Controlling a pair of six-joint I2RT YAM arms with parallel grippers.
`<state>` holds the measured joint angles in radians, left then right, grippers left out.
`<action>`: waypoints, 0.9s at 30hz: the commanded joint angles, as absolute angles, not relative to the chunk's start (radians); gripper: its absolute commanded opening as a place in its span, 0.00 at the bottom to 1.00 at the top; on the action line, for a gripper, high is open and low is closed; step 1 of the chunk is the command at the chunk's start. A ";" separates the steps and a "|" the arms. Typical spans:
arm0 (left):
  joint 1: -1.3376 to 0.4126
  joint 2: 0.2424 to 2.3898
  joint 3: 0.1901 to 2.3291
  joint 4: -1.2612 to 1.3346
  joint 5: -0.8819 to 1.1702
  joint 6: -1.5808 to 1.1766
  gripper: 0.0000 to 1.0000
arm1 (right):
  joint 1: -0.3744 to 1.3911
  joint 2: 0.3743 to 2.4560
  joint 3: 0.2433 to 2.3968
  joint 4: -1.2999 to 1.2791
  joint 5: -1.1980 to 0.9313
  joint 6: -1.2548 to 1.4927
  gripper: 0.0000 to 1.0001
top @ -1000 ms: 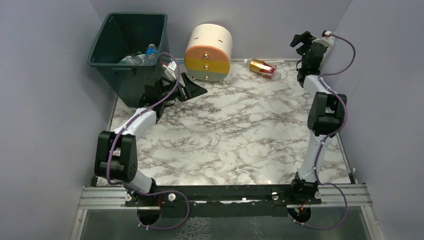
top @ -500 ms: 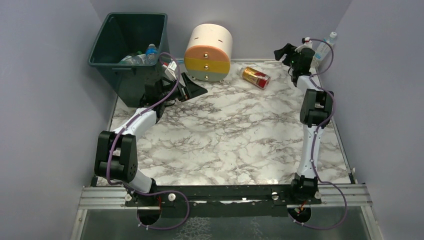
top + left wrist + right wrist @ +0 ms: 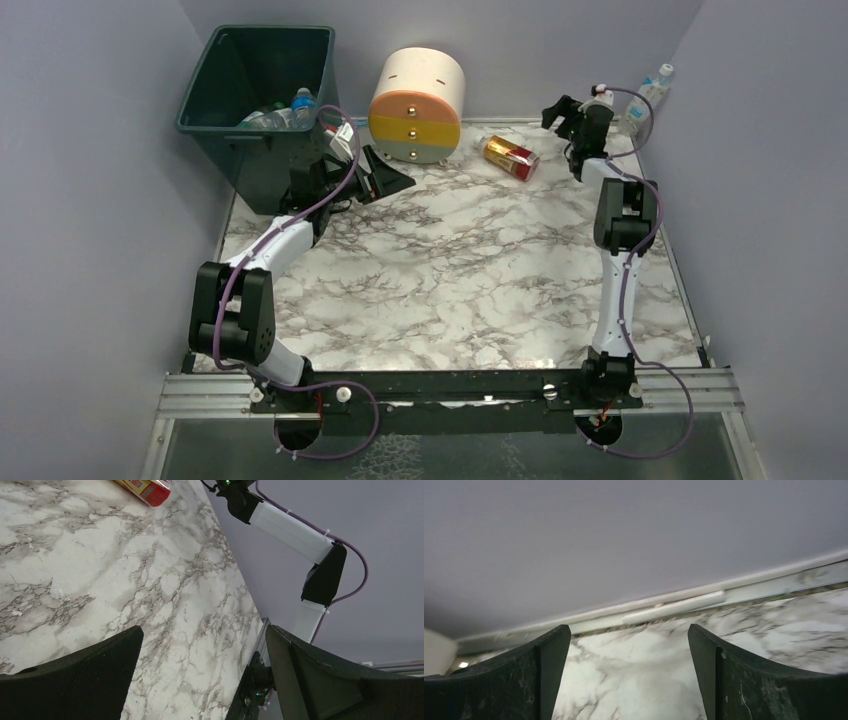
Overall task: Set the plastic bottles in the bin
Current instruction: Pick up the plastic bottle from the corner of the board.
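Top view
Bin [image 3: 212, 80]: is standing left of the drawers [image 3: 416, 105], at the far corner of the worktop [image 3: 450, 270].
Binned bottles [image 3: 282, 114]: are lying inside the bin, on its side nearest the drawers; one is showing a blue cap.
Yellow bottle [image 3: 512, 157]: is lying on its side on the worktop, just right of the drawers, apart from both claws.
Clear bottle [image 3: 650, 92]: is standing well right of the drawers, against the side wall.
Left claw [image 3: 385, 180]: is hanging in front of the drawers, toward the bin, jaws spread and holding nothing.
Right claw [image 3: 562, 112]: is hovering right of the drawers, just past the yellow bottle, jaws apart and holding nothing.

Left wrist view
Fingers [image 3: 90, 680]: are standing wide apart with only worktop between them.
Yellow bottle: is showing at the top edge, partly cut off.
Right arm [image 3: 295, 527]: is reaching in beyond that bottle.

Right wrist view
Fingers [image 3: 774, 680]: are standing wide apart, nothing between them.
Background: is showing blurred worktop meeting the back wall [image 3: 624, 540].
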<state>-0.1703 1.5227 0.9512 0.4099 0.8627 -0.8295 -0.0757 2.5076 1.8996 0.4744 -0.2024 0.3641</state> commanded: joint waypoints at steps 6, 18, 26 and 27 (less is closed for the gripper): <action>-0.173 1.530 0.937 0.405 0.826 -0.799 0.99 | -0.148 2.511 2.079 0.647 0.173 0.377 0.94; -0.172 1.557 0.926 0.387 0.804 -0.773 0.99 | -0.269 2.711 2.455 0.593 0.228 0.443 0.95; -0.178 1.589 0.936 0.362 0.792 -0.749 0.99 | -0.345 2.858 2.577 0.598 0.234 0.506 0.91; -0.178 1.593 0.939 0.361 0.790 -0.747 0.99 | -0.346 2.871 2.584 0.588 0.224 0.490 0.91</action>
<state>-0.1722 1.5764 0.9398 0.3626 0.8150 -0.7792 -0.3176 2.8147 2.5946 0.6075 0.2054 0.4492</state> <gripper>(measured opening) 0.992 0.913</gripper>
